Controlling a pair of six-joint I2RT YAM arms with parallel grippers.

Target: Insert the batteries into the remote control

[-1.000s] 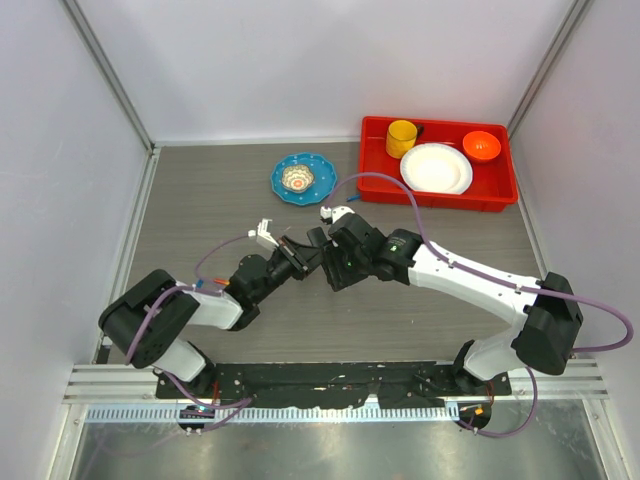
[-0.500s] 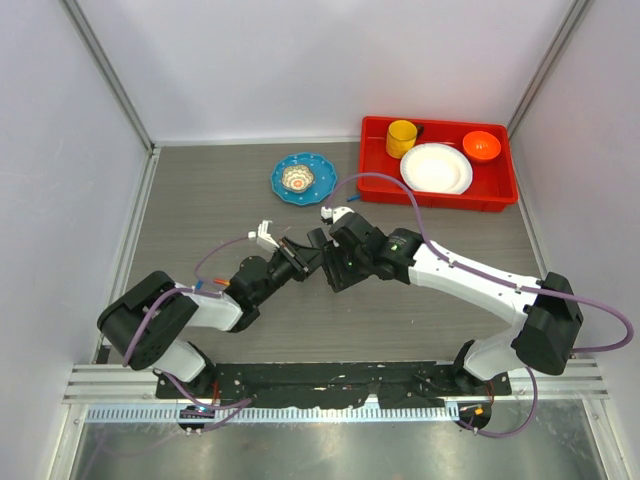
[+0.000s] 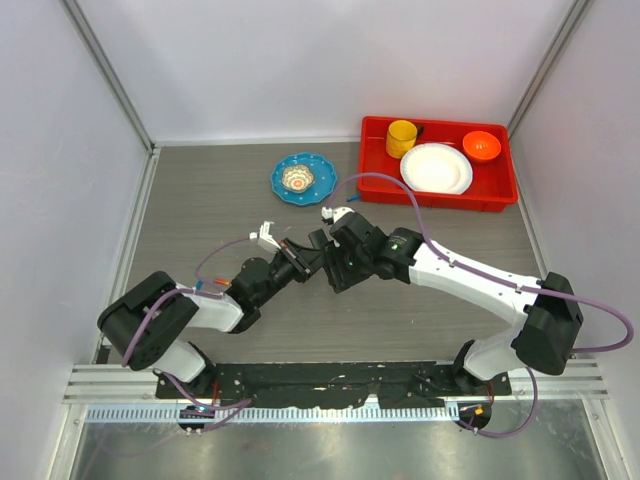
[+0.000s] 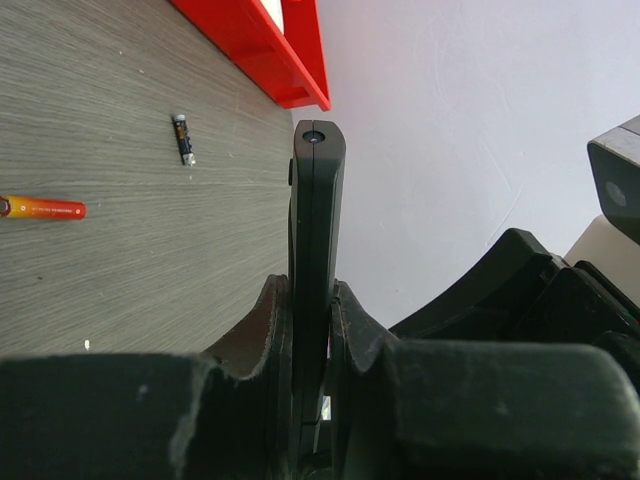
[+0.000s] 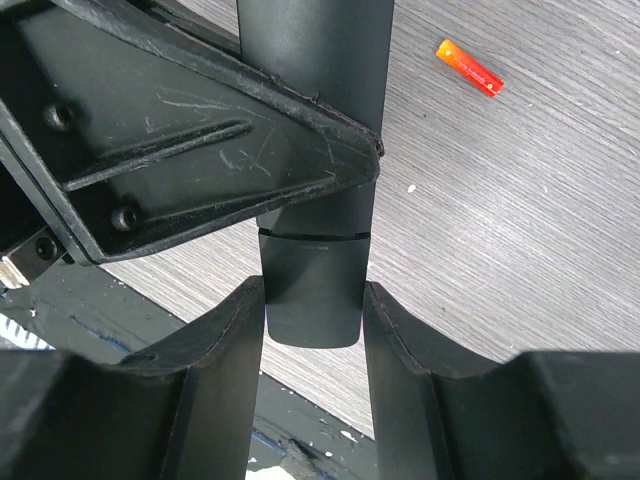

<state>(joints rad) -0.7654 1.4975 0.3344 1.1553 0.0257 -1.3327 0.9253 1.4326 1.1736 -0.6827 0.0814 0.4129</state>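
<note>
Hardly shifted since half a second ago. Clamped edge-on in the left gripper [image 4: 312,330]: remote control [image 4: 316,200], lower part hidden. Straddled at one end by the right gripper [image 5: 313,330], contact unclear. Farther off at 10 o'clock, orange battery [image 4: 45,208] lying on the table [image 4: 150,280].

The right gripper [image 5: 313,310] has its two fingers [image 5: 215,390] against either side of the remote control [image 5: 315,60], at the bar's end section just below a seam. One scratched black finger [image 5: 190,150] of the left gripper [image 5: 340,150] crosses the bar higher up. A single orange-red battery [image 5: 470,67] lies flat on the grey wood-grain counter [image 5: 520,230], apart from the remote and well in from the dark counter edge [image 5: 150,320] behind the fingers.
</note>
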